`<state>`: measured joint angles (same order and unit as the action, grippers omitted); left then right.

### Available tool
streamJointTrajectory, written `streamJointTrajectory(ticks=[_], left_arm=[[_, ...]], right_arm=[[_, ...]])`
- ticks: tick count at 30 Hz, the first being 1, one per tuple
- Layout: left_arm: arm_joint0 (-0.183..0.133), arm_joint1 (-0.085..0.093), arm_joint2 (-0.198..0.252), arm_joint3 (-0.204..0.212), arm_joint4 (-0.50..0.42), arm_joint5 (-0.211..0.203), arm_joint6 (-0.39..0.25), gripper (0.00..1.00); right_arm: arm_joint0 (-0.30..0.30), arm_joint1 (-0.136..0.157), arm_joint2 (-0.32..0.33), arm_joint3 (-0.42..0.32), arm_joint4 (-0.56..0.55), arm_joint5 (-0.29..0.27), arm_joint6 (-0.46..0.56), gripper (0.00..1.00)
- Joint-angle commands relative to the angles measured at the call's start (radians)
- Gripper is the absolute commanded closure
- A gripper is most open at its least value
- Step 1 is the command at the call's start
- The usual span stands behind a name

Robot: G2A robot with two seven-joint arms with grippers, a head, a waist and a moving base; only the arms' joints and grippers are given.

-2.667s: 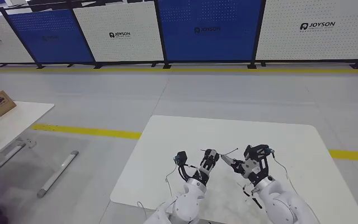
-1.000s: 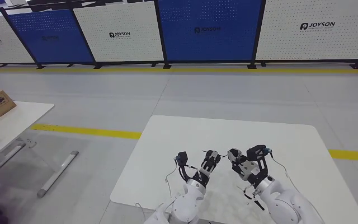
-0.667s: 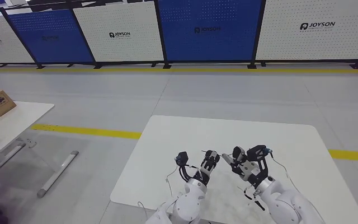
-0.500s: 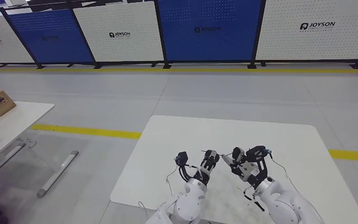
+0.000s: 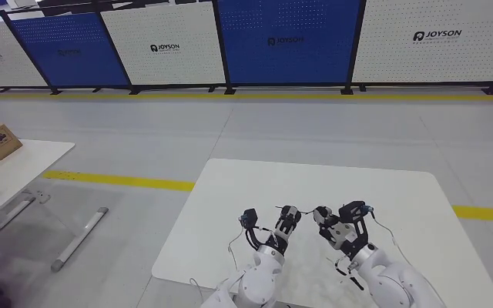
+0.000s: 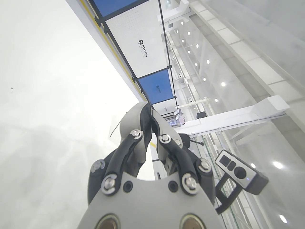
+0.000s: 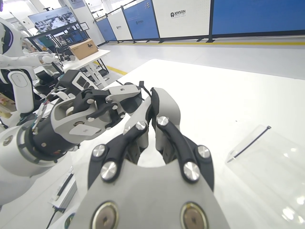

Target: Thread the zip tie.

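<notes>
A thin black zip tie (image 5: 303,211) hangs between my two grippers above the near part of the white table (image 5: 308,181). My left gripper (image 5: 290,212) is shut on one end; its fingers (image 6: 143,120) press together with the strip pinched between them. My right gripper (image 7: 152,96) is shut on the other part of the tie, fingertips a short way from the left gripper (image 7: 138,95). A short curl of the zip tie (image 7: 144,87) with its end sticks up between the two.
A clear plastic sheet (image 7: 274,153) lies on the table beside my right gripper, with a second black zip tie (image 7: 252,141) on it. A metal rail (image 7: 63,188) lies by the near table edge. The far half of the table is bare.
My right gripper has come in from the right toward the left gripper, shortening the visible span of tie between them. The left gripper has stayed where it was.
</notes>
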<state>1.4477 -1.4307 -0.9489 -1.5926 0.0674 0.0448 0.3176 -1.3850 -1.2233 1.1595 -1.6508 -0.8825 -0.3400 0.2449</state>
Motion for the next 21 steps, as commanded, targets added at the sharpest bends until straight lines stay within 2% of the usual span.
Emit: streamJointTrajectory(ticks=[1, 7, 8, 9, 10, 11, 12, 14, 17, 19, 21], left_arm=[[0.001, -0.001, 0.002, 0.001, 0.003, -0.001, -0.002, 1.0], [-0.002, -0.002, 0.009, 0.009, 0.039, 0.002, -0.005, 1.0], [-0.001, -0.002, 0.01, 0.009, 0.04, 0.001, -0.004, 0.68], [-0.001, -0.003, 0.012, 0.01, 0.047, 0.001, -0.006, 0.44], [-0.001, -0.003, 0.012, 0.01, 0.05, 0.0, -0.004, 0.5], [0.0, -0.004, 0.013, 0.01, 0.049, -0.004, 0.0, 0.48], [0.0, -0.004, 0.013, 0.011, 0.049, -0.007, 0.002, 0.4], [0.0, -0.005, 0.012, 0.01, 0.05, -0.012, 0.005, 0.31], [0.002, -0.006, 0.011, 0.01, 0.054, -0.015, 0.006, 0.27], [0.003, -0.006, 0.013, 0.01, 0.064, -0.015, 0.005, 0.28], [0.003, -0.007, 0.015, 0.012, 0.069, -0.015, 0.003, 0.35]], right_arm=[[0.0, 0.001, -0.001, 0.0, 0.001, 0.0, -0.002, 1.0], [0.002, 0.008, -0.003, -0.006, 0.046, 0.0, 0.013, 1.0], [0.003, 0.01, -0.003, -0.007, 0.048, 0.0, 0.014, 1.0], [0.003, 0.012, -0.003, -0.006, 0.047, 0.0, 0.014, 1.0], [0.003, 0.013, -0.003, -0.006, 0.046, 0.0, 0.013, 1.0], [0.004, 0.014, -0.003, -0.006, 0.045, 0.0, 0.012, 1.0], [0.004, 0.016, -0.003, -0.006, 0.044, 0.0, 0.01, 1.0], [0.003, 0.018, -0.003, -0.004, 0.039, 0.0, 0.005, 1.0], [0.002, 0.021, -0.003, -0.004, 0.037, 0.0, 0.0, 1.0], [0.002, 0.023, -0.003, -0.005, 0.036, 0.0, -0.001, 1.0], [0.001, 0.024, -0.003, -0.007, 0.036, 0.0, -0.003, 1.0]])
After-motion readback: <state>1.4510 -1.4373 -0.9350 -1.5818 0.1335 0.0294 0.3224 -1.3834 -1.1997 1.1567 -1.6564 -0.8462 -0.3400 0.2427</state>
